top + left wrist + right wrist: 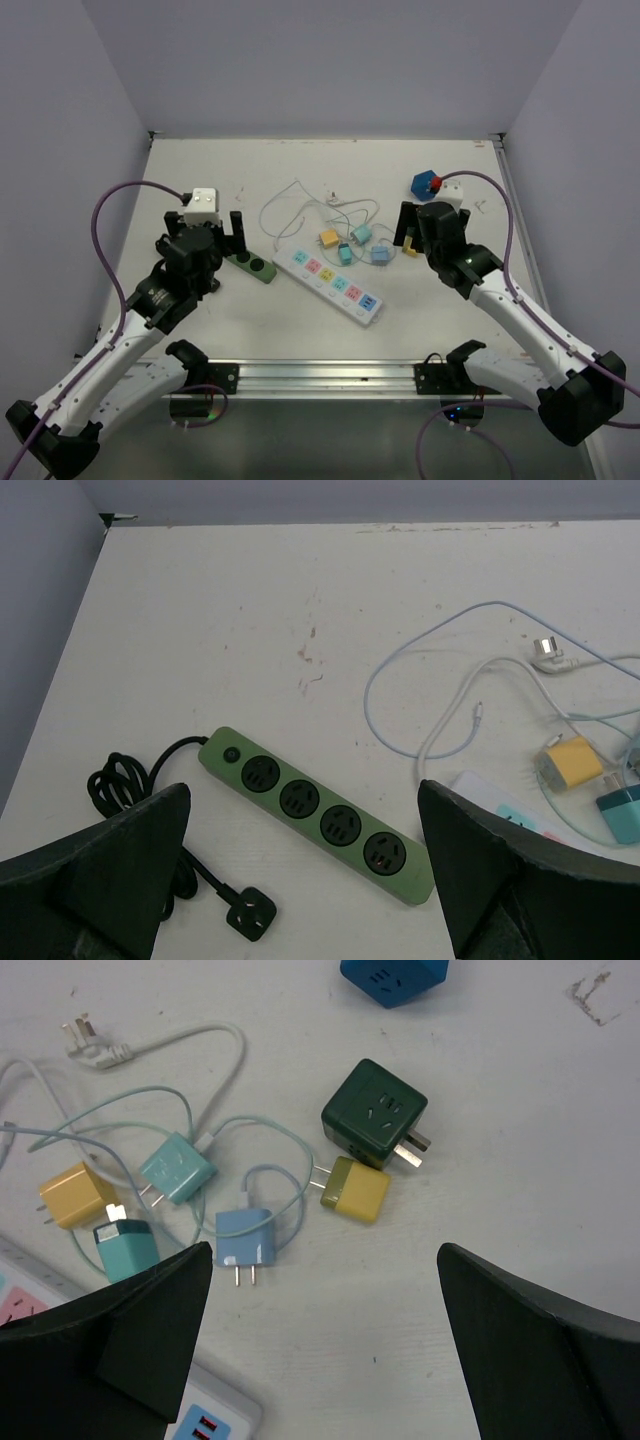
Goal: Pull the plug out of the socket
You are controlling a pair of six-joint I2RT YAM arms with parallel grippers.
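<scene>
The top camera looks down on the whole surface from behind me. My wrist cameras sit closer, sharing the yellow adapter.

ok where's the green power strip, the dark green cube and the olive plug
green power strip point(320, 813), left wrist view, top face
dark green cube point(375, 1115), right wrist view, socket face
olive plug point(357, 1192), right wrist view, body centre

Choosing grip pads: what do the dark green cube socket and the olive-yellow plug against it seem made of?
Dark green cube socket: probably hard moulded plastic, matte, its faces dull and even; shiny metal prongs. Olive-yellow plug: likely plastic too, smooth, with rounded edges and faint sheen.
</scene>
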